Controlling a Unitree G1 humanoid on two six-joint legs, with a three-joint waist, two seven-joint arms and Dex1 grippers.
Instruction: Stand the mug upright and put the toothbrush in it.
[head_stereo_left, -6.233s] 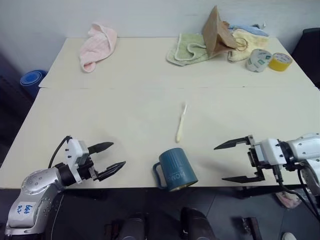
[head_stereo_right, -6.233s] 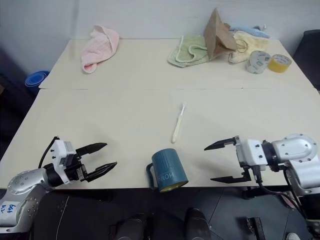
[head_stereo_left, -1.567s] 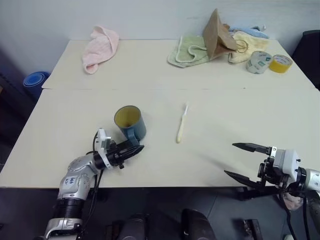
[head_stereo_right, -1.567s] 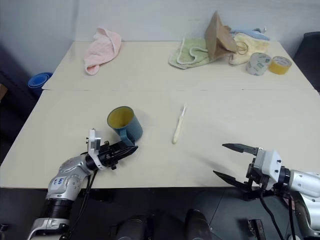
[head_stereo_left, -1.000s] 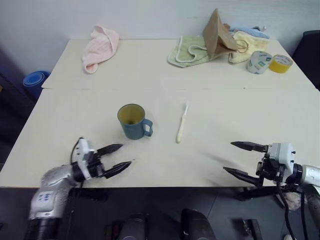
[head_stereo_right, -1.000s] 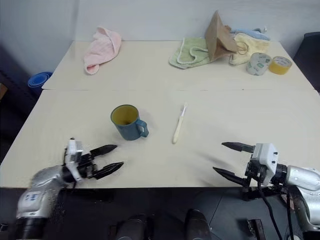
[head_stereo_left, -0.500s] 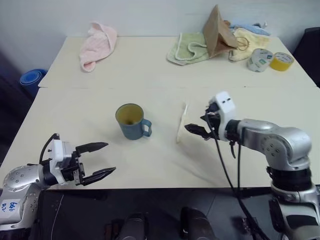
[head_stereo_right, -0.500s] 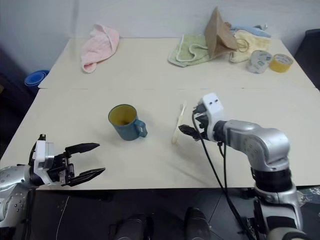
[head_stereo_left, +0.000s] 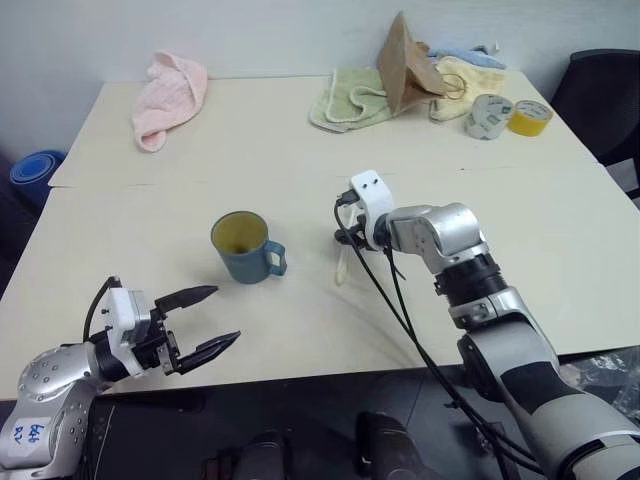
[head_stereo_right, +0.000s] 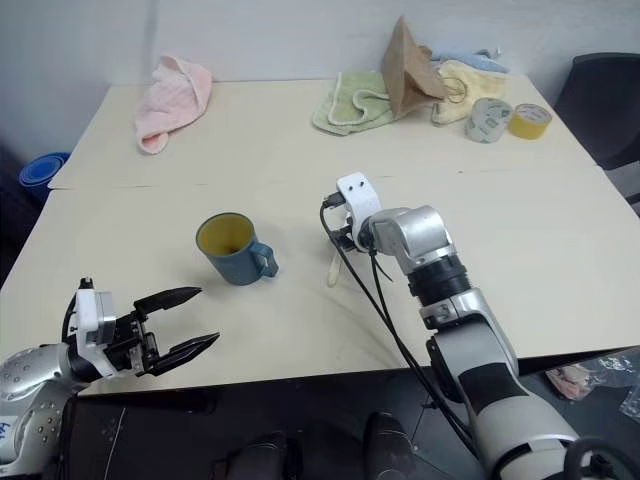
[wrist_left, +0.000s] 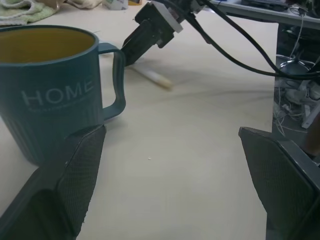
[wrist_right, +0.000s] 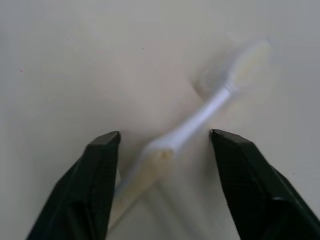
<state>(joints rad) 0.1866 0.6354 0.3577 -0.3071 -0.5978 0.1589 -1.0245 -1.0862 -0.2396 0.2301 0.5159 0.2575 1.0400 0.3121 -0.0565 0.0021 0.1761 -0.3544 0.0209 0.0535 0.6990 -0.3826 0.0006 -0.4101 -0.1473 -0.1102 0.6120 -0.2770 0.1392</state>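
The teal mug (head_stereo_left: 240, 245) stands upright left of the table's middle, its yellow inside showing and its handle toward the toothbrush. The cream toothbrush (head_stereo_left: 341, 270) lies flat just right of it. My right gripper (head_stereo_left: 344, 240) points down over the toothbrush's far part. In the right wrist view its black fingers (wrist_right: 95, 180) straddle the toothbrush (wrist_right: 172, 142) with a gap on each side, so it is open. My left gripper (head_stereo_left: 205, 322) hovers open and empty at the front left, a hand's width short of the mug (wrist_left: 45, 90).
Along the far edge lie a pink towel (head_stereo_left: 160, 85), a green towel (head_stereo_left: 345, 95), a brown paper bag (head_stereo_left: 400, 60), a yellow towel (head_stereo_left: 465, 75) and two tape rolls (head_stereo_left: 485, 115). A black chair (head_stereo_left: 605, 100) stands at the far right.
The mug, on its side at the front edge earlier, now stands upright; my left gripper let it go and drew back. My right arm swung in from the right onto the toothbrush, fingers narrowing.
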